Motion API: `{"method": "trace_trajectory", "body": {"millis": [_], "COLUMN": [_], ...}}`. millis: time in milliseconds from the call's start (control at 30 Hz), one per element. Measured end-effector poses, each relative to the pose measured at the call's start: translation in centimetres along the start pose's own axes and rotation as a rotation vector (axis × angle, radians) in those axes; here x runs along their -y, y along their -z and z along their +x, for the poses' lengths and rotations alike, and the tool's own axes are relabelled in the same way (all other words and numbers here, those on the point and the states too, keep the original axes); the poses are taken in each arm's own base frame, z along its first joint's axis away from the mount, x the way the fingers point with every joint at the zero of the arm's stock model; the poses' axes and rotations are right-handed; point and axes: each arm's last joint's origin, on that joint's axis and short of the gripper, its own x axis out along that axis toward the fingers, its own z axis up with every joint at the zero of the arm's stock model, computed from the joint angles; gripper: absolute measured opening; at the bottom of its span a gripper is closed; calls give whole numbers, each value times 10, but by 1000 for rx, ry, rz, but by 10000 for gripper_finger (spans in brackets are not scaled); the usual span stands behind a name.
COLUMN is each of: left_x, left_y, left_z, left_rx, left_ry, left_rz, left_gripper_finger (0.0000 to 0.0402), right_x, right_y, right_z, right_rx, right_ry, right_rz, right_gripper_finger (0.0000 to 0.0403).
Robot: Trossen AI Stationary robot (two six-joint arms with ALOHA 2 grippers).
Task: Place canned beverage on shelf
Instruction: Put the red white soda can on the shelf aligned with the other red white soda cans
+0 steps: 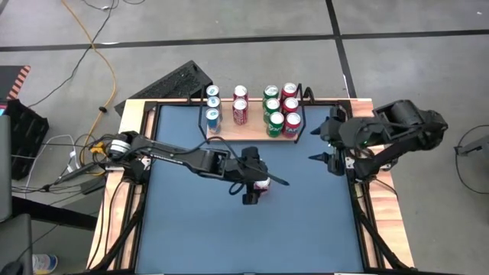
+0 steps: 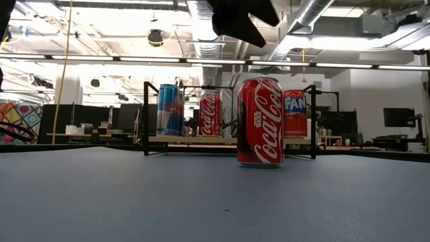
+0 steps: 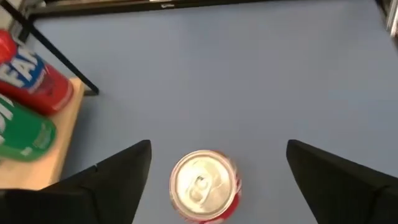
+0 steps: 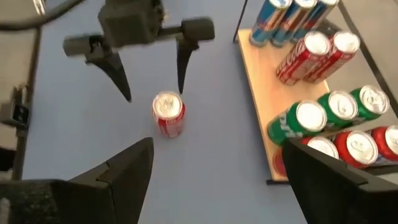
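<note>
Left gripper (image 1: 255, 183) hangs over the middle of the tabletop (image 1: 306, 229) with its fingers spread wide, released; a red cola can (image 1: 262, 184) stands upright on the blue surface directly below, between the fingers, which are clear of it. In the low view the can (image 2: 260, 122) sits on the table with the dark gripper above its top. Shelf (image 1: 229, 134), a light-wood board with black wire ends, lies along the far edge, well apart from this can. On it stand three blue cans (image 1: 213, 105), two red cans (image 1: 240, 106), then green cans (image 1: 272, 111) and red cans (image 1: 290, 106) toward its right end. Right gripper (image 1: 324, 144) waits near the right edge, just beside the shelf's right end, fingers open and empty.
</note>
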Motion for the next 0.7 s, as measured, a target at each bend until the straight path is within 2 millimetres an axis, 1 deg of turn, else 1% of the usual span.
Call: {"method": "trace_trajectory", "body": {"millis": [100,233,333,433,600,700], "left_x": [0,3,5,6,11,13], "left_y": [-2,-1,0,4,18,25], "left_z": [1,0,-1,6,30,40], "left_rx": [2,0,-3,-21,-82,-111], "left_ry": [6,-46,-97,-116,-101,-106], "left_rz": [-69,-69,-67,-93,-86,-97], "left_gripper_finger": [366,367,366,366,365,365], "right_x": [-4,-7,-8,-8,-8,-8], "right_y": [0,-1,-2,-2,-2,-2], "right_z": [5,12,13,14,14,14], "right_rx": [-32,-58,-62,-63,-64,-66], "right_ry": [5,26,27,29,29,30], "right_rz": [-19,-28,-30,-31,-30,-19], "right_gripper_finger": [338,338,338,338,338,338]}}
